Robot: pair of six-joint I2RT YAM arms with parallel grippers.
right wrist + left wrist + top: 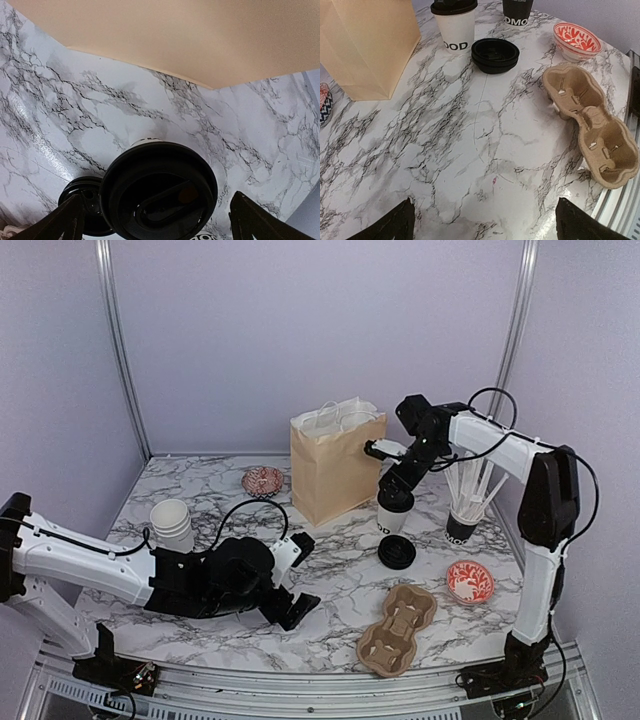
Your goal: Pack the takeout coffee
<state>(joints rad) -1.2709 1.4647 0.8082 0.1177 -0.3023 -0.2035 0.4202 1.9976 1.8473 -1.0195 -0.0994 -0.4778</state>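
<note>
Right end effector (156,200) released over coffee cup (393,514) (near bag (335,465)), left end effector (484,202) spread above marble table (465,150)

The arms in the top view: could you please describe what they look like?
Both the left arm and right arm have white tubular links, black joints and looping black cables. The left gripper and right gripper are black and two-fingered.

A red-patterned bowl (470,582) sits toward the right front of the marble table (340,590), a second bowl (263,480) at the back, a dark cup of white sticks (462,526) between.
</note>
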